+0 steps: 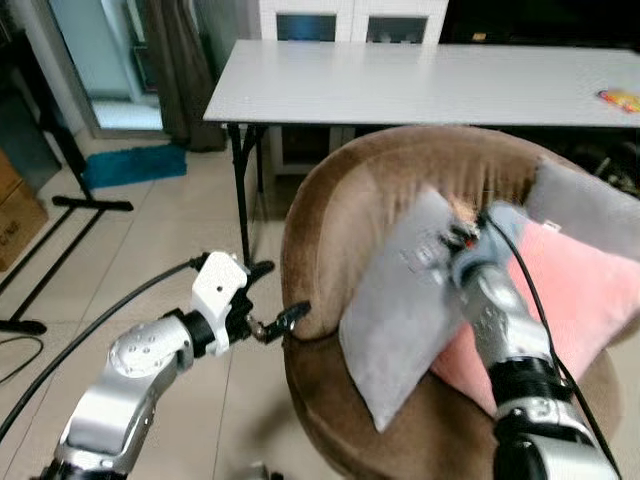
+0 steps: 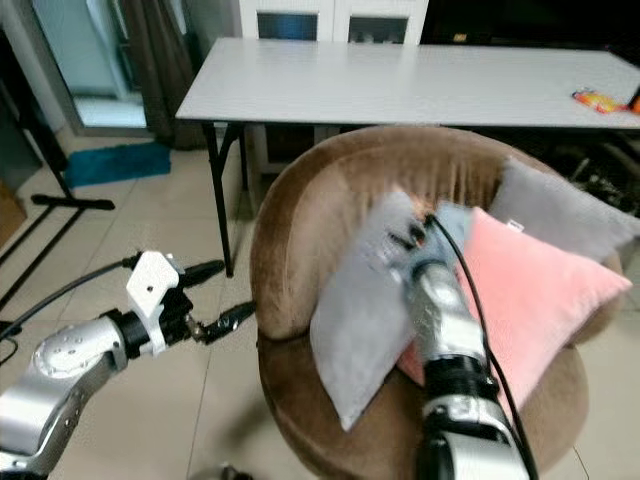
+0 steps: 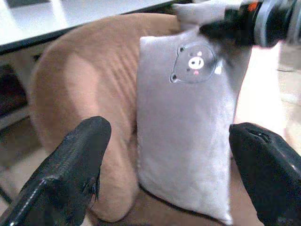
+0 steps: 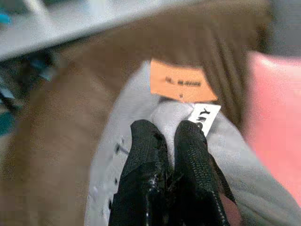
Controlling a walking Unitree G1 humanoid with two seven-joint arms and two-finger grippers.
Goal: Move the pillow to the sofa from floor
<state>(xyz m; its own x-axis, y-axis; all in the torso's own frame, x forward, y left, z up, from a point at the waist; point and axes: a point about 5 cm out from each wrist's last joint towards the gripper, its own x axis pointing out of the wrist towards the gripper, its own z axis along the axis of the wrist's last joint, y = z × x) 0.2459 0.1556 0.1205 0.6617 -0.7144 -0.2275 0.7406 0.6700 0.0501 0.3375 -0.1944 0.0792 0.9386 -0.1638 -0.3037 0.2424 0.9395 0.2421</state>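
A grey pillow [image 1: 400, 320] with a small bear patch [image 3: 194, 63] stands tilted on the seat of the round brown sofa chair [image 1: 330, 200], leaning against a pink pillow [image 1: 580, 300]. My right gripper [image 1: 462, 235] is at the pillow's upper corner. In the right wrist view its fingers [image 4: 188, 141] are shut on the grey fabric beside an orange tag [image 4: 181, 82]. My left gripper [image 1: 280, 295] is open beside the chair's left rim, pointing at the pillow, with nothing between its fingers [image 3: 82, 150].
A second grey pillow [image 1: 590, 205] rests against the chair's right back. Behind the chair stands a long white table [image 1: 420, 85] on black legs. A blue mat [image 1: 135, 165], a black stand [image 1: 80, 205] and a cardboard box [image 1: 15, 210] are on the tiled floor to the left.
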